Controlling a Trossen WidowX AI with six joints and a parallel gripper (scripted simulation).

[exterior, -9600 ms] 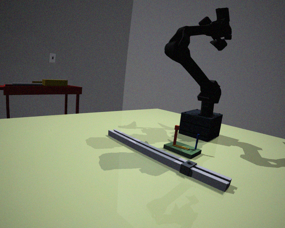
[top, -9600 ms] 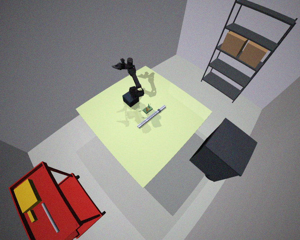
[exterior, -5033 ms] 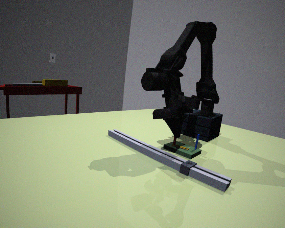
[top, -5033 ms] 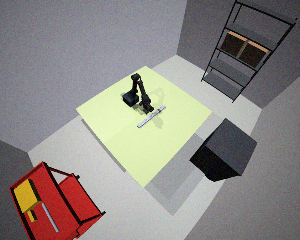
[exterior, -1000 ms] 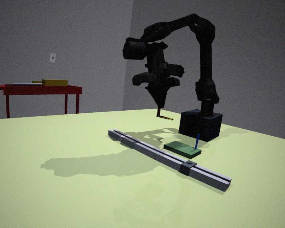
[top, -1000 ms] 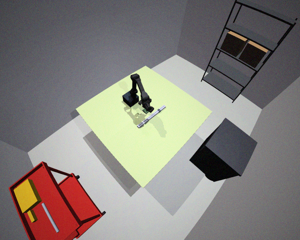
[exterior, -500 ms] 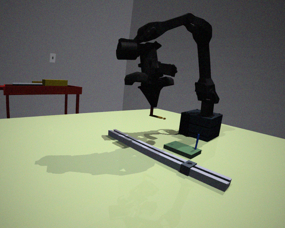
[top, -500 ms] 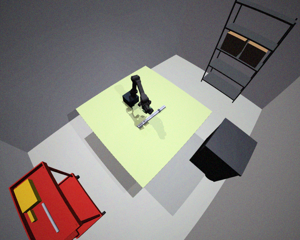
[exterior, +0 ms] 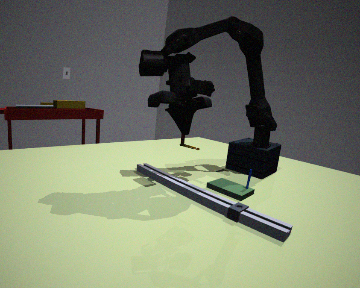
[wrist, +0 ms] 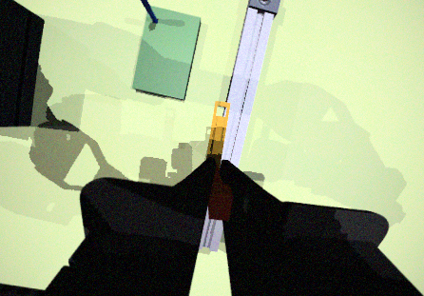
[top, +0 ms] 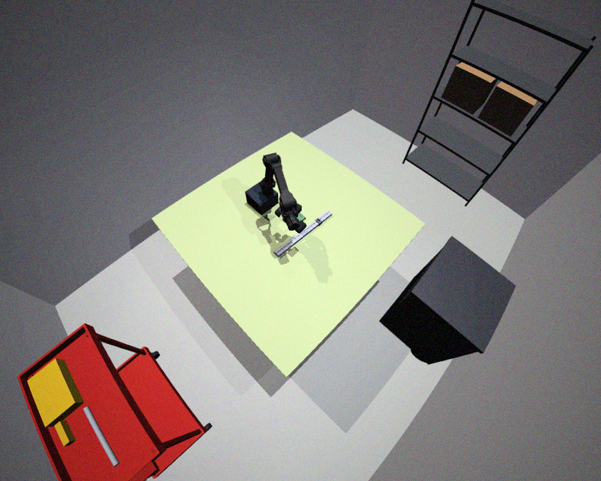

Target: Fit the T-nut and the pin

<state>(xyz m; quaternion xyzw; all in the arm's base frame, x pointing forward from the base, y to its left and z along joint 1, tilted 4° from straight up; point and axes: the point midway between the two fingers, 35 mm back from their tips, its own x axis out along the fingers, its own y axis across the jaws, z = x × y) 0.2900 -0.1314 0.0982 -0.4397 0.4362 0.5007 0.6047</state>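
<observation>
My gripper [exterior: 186, 133] [wrist: 217, 165] is shut on the dark red-orange handle [exterior: 182, 139] [wrist: 221, 207] of the T-nut. The brass nut [exterior: 189, 146] [wrist: 218, 132] sticks out sideways from the handle's lower end, held in the air. In the wrist view it overlaps the left edge of the aluminum rail [top: 303, 233] [exterior: 189, 191] [wrist: 243, 71], away from the bracket. The dark bracket [exterior: 234, 213] [wrist: 255, 5] sits across the rail, its hole facing up. The blue pin [exterior: 249, 178] [wrist: 146, 5] stands slightly tilted in the green tray [exterior: 224, 185] [wrist: 166, 67].
The tray lies between the rail and the dark arm base [top: 260, 200] [exterior: 251, 159] [wrist: 16, 62]. A red cart [top: 130, 409] [exterior: 54, 113], a dark cabinet [top: 460, 290] and a shelf rack [top: 445, 150] stand away from the table [top: 284, 315] [exterior: 80, 248].
</observation>
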